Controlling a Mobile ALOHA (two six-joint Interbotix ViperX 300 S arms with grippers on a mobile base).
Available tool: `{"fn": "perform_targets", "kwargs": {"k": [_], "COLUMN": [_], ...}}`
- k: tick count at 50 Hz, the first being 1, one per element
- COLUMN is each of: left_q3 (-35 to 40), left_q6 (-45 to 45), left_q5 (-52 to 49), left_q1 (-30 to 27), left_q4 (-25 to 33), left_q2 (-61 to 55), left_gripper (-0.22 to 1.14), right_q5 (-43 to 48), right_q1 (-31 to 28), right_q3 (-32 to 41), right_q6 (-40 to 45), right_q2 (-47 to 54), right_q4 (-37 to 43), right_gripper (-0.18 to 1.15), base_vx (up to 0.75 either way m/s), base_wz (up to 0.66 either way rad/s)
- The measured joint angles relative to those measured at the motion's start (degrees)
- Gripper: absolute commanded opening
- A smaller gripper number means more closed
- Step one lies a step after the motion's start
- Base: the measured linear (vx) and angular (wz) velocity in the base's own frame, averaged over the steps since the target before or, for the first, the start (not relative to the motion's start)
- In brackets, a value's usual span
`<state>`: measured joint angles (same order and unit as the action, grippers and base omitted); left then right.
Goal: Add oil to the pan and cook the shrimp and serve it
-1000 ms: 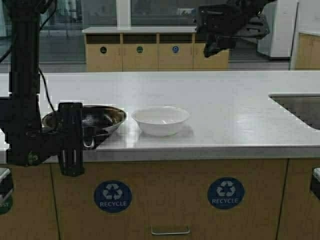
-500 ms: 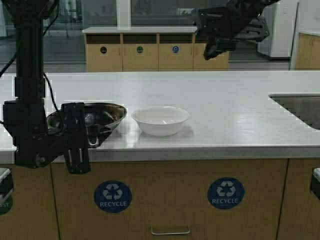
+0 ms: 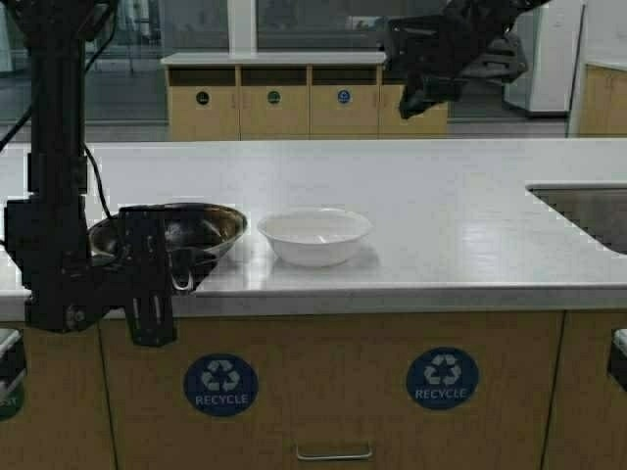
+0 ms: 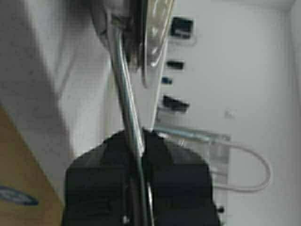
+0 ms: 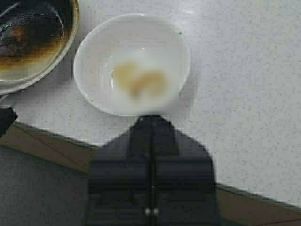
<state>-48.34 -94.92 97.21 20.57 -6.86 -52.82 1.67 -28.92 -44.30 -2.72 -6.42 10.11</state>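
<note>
The left gripper [image 4: 136, 155] is the black shape at the bottom middle of the frame. It is opening around the pan's thin silver handle [image 4: 123, 101]. The handle runs up to the pan [image 4: 153, 35] at the top. The white counter [image 4: 244, 80] is on the left side.

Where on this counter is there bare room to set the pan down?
Open counter runs from the white bowl to the sink, and behind both dishes. It is crowded at the near left edge: the pan, with the left tool opening around its handle, sits close beside the bowl holding the shrimp.
</note>
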Motion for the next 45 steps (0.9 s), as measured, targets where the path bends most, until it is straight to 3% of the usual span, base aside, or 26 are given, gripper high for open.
{"fn": "perform_targets", "kwargs": {"k": [7,12,33,45], "left_q3": [-0.1,-0.4,-3.3,-10.3], "left_q6": [1.4,1.8,5.2,14.5], "left_q5": [0.3,0.3,0.4,0.3], "left_q1": [-0.1,-0.2,-0.2,-0.2], "left_q4": [0.1,0.1,0.0,0.1], "left_q2": [0.0,0.0,0.1,2.4], "left_gripper": [0.85,0.99,1.00,1.00], "right_q5": [0.0,0.0,0.0,0.0], "right_q1": [0.0,0.0,0.0,0.0], "right_q3": [0.0,0.0,0.0,0.0], "right_q6": [0.1,0.0,0.0,0.1], "right_q2": [0.0,0.1,0.0,0.0], "right_q4": [0.0,-0.1,0.0,0.0], "right_gripper": [0.06,0.06,0.06,0.06], "base_vx": [0.00,0.00,0.00,0.00], "base_wz": [0.00,0.00,0.00,0.00]}}
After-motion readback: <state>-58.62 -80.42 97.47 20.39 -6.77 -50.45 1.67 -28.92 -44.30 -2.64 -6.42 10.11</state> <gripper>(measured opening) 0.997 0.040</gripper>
